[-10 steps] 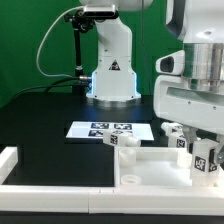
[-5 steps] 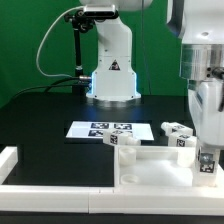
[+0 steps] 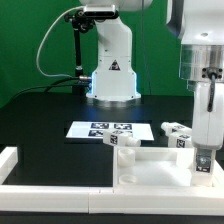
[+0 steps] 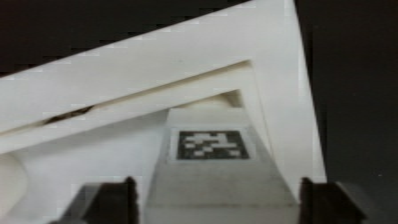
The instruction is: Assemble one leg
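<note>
My gripper (image 3: 206,166) hangs at the exterior view's right, over the right corner of the big white tray-like panel (image 3: 150,160). It is opening around a leg (image 3: 205,157), a small white block with a black-and-white tag. In the wrist view the leg (image 4: 214,175) runs between my two dark fingers (image 4: 118,202), tag facing the camera, with the panel's angled raised rim (image 4: 125,90) close beyond it. The leg's far end is hidden, so I cannot tell whether it touches the panel.
Three more white legs lie by the panel's far edge: one (image 3: 120,140) at its left corner and two (image 3: 176,129) (image 3: 184,143) to the right. The marker board (image 3: 98,129) lies behind them. The arm's base (image 3: 112,75) stands at the back. A white rim piece (image 3: 8,160) is at the left.
The wrist has turned about its vertical axis and the gripper has stayed over the panel's right corner. The other parts have not moved.
</note>
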